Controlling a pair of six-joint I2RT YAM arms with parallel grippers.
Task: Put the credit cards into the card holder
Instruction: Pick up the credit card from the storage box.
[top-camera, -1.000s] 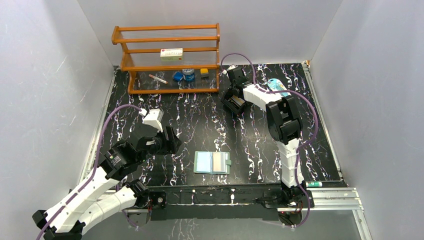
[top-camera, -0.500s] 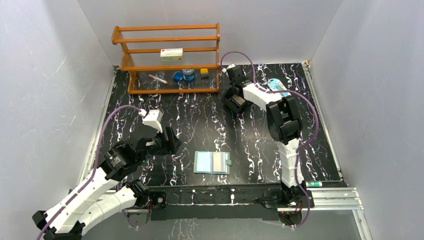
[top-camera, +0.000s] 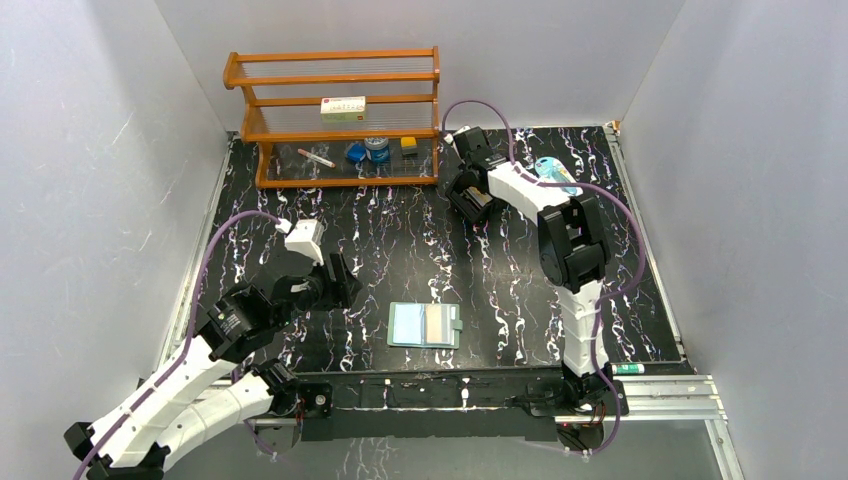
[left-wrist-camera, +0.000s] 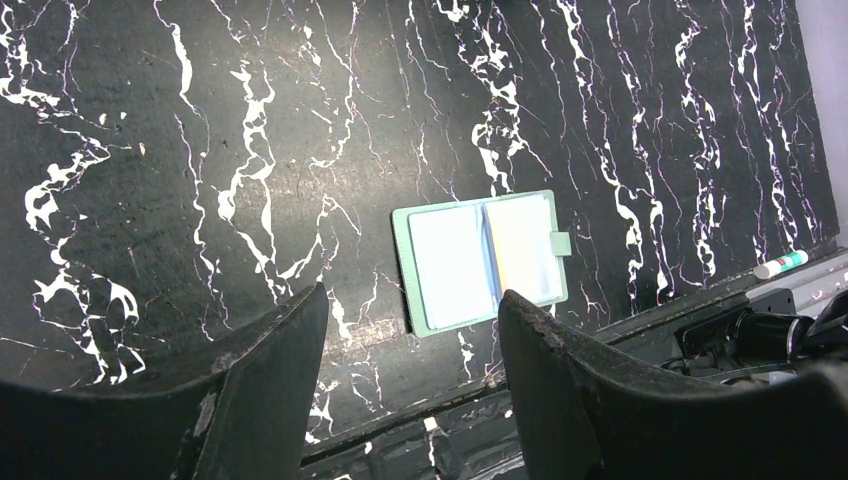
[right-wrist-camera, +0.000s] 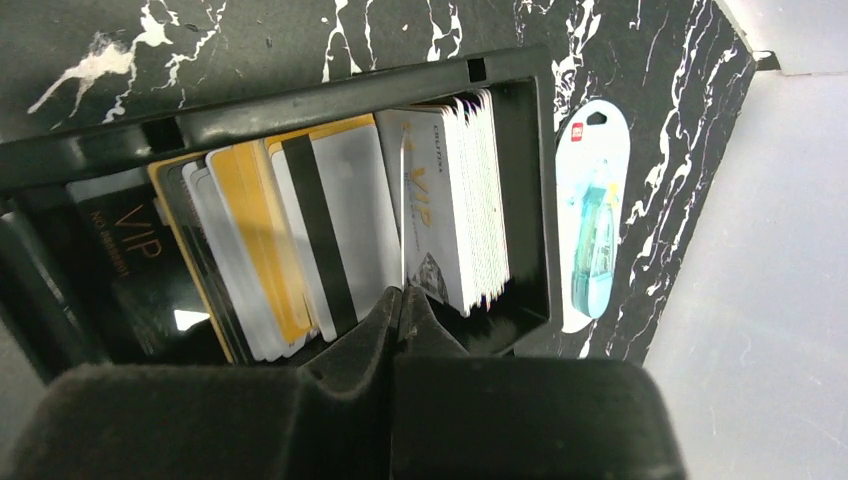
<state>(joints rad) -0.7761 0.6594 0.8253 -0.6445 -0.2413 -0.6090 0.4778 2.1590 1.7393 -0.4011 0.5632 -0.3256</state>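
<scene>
Credit cards (right-wrist-camera: 330, 220) stand on edge in a black box (right-wrist-camera: 350, 90) at the far side of the surface (left-wrist-camera: 200, 150). They are packed side by side: a black one, orange ones, grey ones and a thick white bunch. Standing up like that, each one shows a thin edge I can pinch.

The card holder (left-wrist-camera: 480, 262) lies well apart from them, near the front edge. It is opened flat with its pale pockets facing up, so a card can slide in.

My right end effector (right-wrist-camera: 400, 310) is down at the box, squeezed all the way together. Its tips touch the card edges between a grey striped card and the white bunch. I cannot tell if a card is caught between them.

My left end effector (left-wrist-camera: 410, 400) hangs above the surface, facing the card holder. It is about half open and holds nothing. I think it is there to help steady the card holder.
</scene>
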